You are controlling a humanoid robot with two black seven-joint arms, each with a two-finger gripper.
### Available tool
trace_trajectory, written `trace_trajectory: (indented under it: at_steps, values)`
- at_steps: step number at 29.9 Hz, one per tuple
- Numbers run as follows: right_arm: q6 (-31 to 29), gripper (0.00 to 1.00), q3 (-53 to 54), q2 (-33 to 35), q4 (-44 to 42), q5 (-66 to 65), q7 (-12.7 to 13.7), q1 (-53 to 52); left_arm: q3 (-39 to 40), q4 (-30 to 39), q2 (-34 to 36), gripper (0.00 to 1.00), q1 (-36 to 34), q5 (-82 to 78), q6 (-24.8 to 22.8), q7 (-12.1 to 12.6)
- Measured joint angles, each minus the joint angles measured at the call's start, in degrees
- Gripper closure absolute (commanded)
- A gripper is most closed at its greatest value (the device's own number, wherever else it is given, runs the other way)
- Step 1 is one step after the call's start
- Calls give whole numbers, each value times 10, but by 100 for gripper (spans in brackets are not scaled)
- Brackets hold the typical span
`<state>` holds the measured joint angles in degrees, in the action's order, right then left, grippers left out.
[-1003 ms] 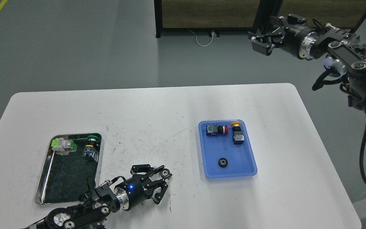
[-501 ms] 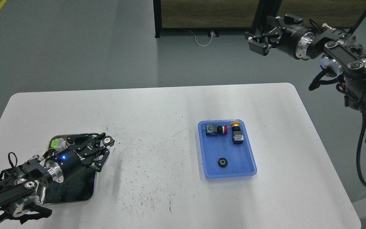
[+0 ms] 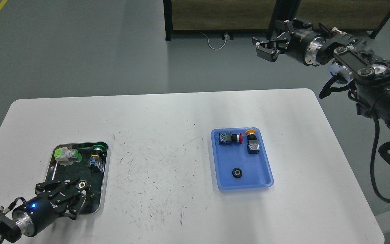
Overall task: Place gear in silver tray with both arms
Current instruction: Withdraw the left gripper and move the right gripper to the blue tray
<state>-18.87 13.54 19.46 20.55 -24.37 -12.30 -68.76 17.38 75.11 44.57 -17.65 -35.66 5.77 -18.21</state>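
The silver tray lies at the table's near left. My left gripper comes in from the bottom left, shut on a small dark gear, and holds it over the tray's near end. I cannot tell whether the gear touches the tray bottom. A second black gear lies in the blue tray. My right gripper is raised high beyond the table's far right edge, with its fingers spread and nothing in them.
The silver tray holds a green-and-white switch and a green-capped button at its far end. The blue tray holds a red button and a yellow-capped button. The white table is scuffed.
My left gripper carried the gear from right of the silver tray to over it, then drew back to the tray's near end. My right arm drifted left and slightly down.
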Motion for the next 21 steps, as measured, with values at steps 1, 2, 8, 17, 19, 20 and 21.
trace_trajectory:
  at_steps: [1,2,8,17,19,20,21]
  values:
    - [1,9,0,-3,0,0,0,0,0,-4,0,70,2,4,1,-3]
    - [2,9,0,-7,-1,-1,0,0,1,-8,-1,70,3,10,1,-6]
    - [7,9,-4,-25,-7,-7,1,-1,0,-29,-1,68,13,33,1,-24]
    - [8,9,-9,-35,-6,-16,1,-1,-2,-43,-4,45,28,38,1,-35]
    - [8,9,-10,-35,-5,-16,1,-1,-2,-45,-5,37,28,42,1,-36]
    - [8,9,-11,-35,-3,-16,1,0,-1,-45,-6,34,28,45,1,-36]
    - [8,9,-11,-36,-2,-16,1,0,-1,-46,-6,30,28,48,1,-37]
